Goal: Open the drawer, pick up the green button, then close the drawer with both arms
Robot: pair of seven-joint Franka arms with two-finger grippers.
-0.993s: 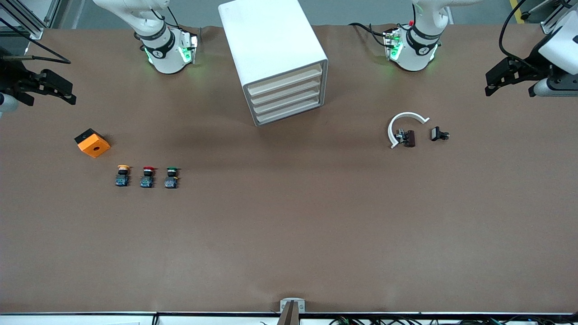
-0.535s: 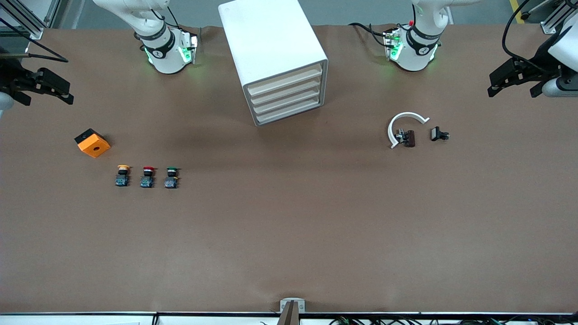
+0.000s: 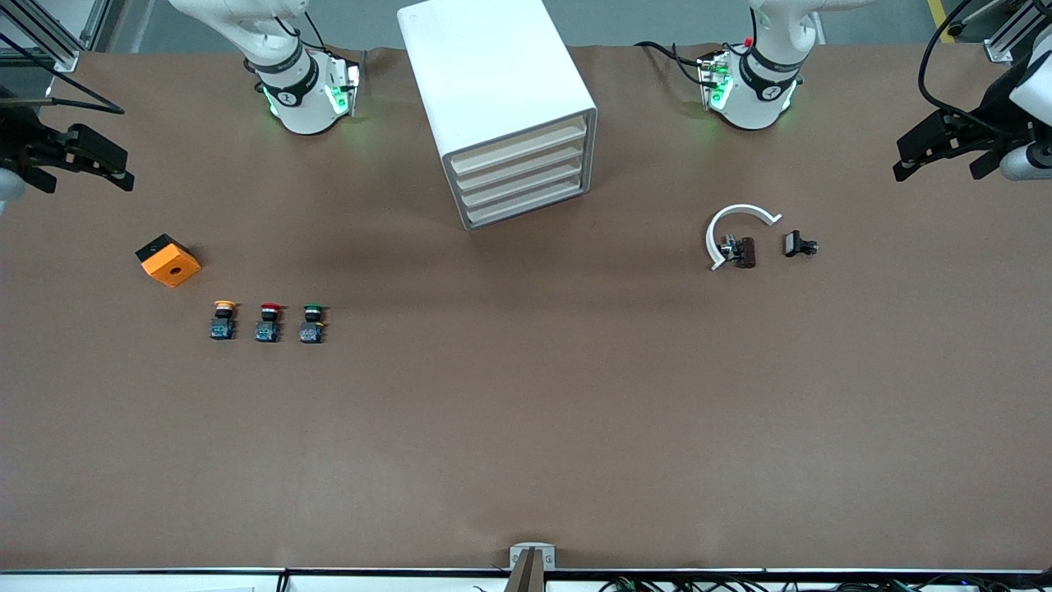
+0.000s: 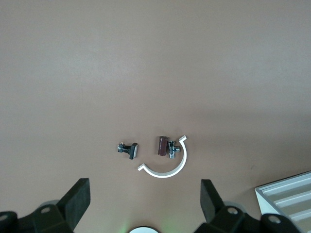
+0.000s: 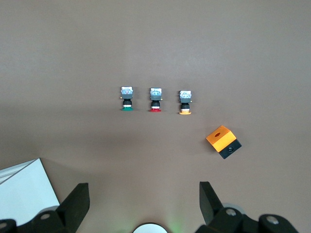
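Brown paper-covered table [image 3: 526,427], scattered parts.

A brown mat [image 3: 526,411] covers the whole table, lit evenly from above with soft shadows. Grey floor [image 3: 657,20] shows past its upper edge, with aluminium frame rails [image 3: 49,41] at both upper corners. Cables [image 3: 740,584] and a small metal bracket [image 3: 532,557] line the near edge
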